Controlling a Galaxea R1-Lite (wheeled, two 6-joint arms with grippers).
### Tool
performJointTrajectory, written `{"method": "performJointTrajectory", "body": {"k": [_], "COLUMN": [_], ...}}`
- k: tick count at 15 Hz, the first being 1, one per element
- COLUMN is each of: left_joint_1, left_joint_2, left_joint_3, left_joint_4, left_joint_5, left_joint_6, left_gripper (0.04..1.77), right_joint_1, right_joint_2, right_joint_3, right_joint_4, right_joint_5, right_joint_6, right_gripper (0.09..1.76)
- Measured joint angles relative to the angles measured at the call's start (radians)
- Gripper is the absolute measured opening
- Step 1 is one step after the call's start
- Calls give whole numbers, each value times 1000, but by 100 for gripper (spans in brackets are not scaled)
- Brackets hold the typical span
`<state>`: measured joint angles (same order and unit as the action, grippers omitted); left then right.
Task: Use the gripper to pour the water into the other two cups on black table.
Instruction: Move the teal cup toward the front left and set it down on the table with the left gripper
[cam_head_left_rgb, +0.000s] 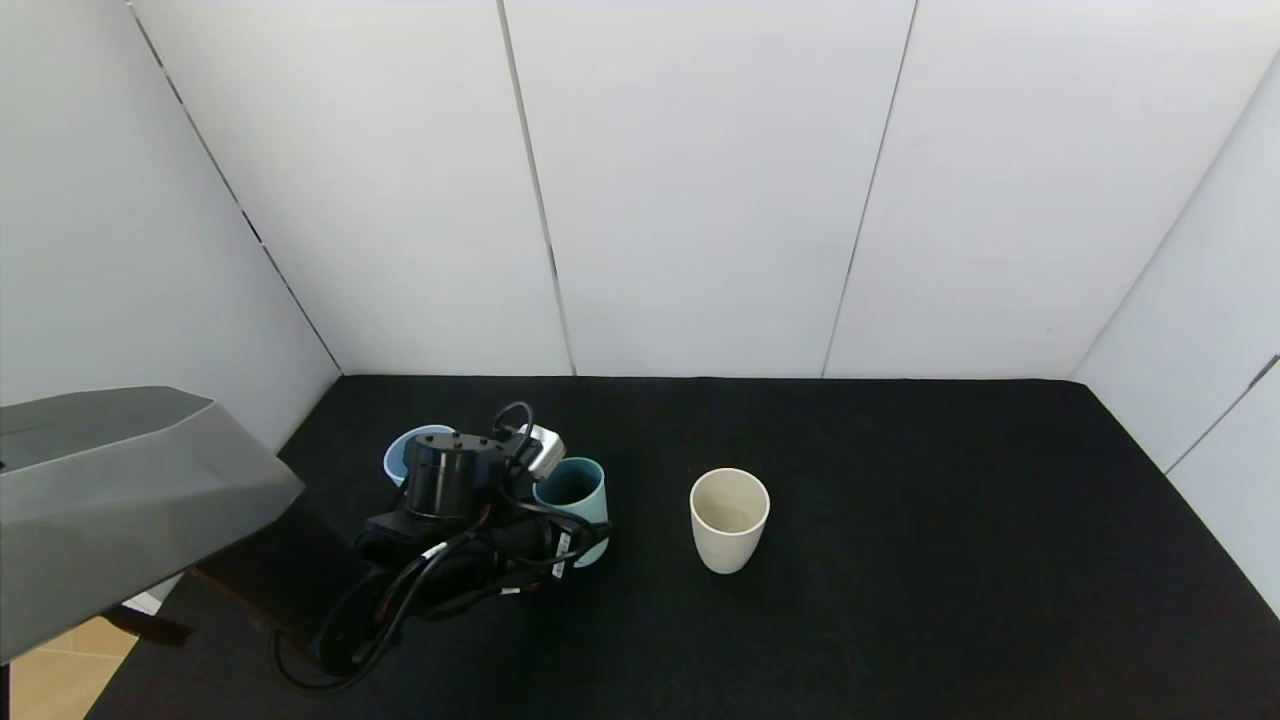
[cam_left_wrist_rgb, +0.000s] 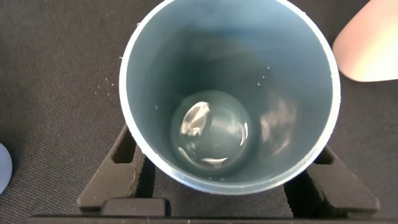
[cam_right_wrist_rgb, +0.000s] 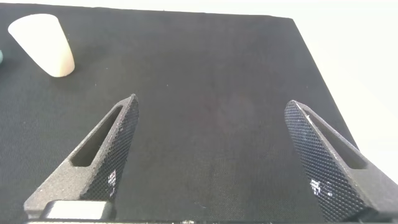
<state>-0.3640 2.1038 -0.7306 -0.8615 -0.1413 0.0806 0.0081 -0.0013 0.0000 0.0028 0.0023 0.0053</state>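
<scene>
My left gripper (cam_head_left_rgb: 572, 532) is shut on the teal-green tumbler (cam_head_left_rgb: 573, 505), which stands upright at the middle left of the black table (cam_head_left_rgb: 950, 560). The left wrist view looks down into this tumbler (cam_left_wrist_rgb: 230, 81); a little water lies at its bottom, and the left gripper (cam_left_wrist_rgb: 227, 155) has a finger on each side. The light blue cup (cam_head_left_rgb: 404, 455) stands to the left of the tumbler, half hidden by the wrist joint. The cream-white cup (cam_head_left_rgb: 729, 520) stands upright to the right, apart from the others. My right gripper (cam_right_wrist_rgb: 211, 130) is open and empty over bare table, with the cream-white cup (cam_right_wrist_rgb: 42, 45) far off.
White wall panels (cam_head_left_rgb: 700, 190) close the table at the back and both sides. A grey part of my body (cam_head_left_rgb: 110, 500) overhangs the front left corner. The table's right edge (cam_right_wrist_rgb: 317, 74) shows in the right wrist view.
</scene>
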Motion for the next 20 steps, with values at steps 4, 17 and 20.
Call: {"method": "performJointTrajectory", "body": {"k": [4, 17, 20], "left_joint_1": [-1, -2, 2], "left_joint_2": [11, -67, -139], "left_joint_3": [-2, 32, 43], "left_joint_4": [-3, 2, 13], "left_joint_5": [4, 1, -2], "left_joint_6": [3, 18, 17], "left_gripper": [114, 161, 164], "right_joint_1": [0, 0, 0], "right_joint_2": [0, 0, 0], "right_joint_3": [0, 0, 0], "right_joint_4": [0, 0, 0], "right_joint_5": [0, 1, 0], "right_joint_6": [0, 0, 0], "right_gripper": [171, 171, 171]}}
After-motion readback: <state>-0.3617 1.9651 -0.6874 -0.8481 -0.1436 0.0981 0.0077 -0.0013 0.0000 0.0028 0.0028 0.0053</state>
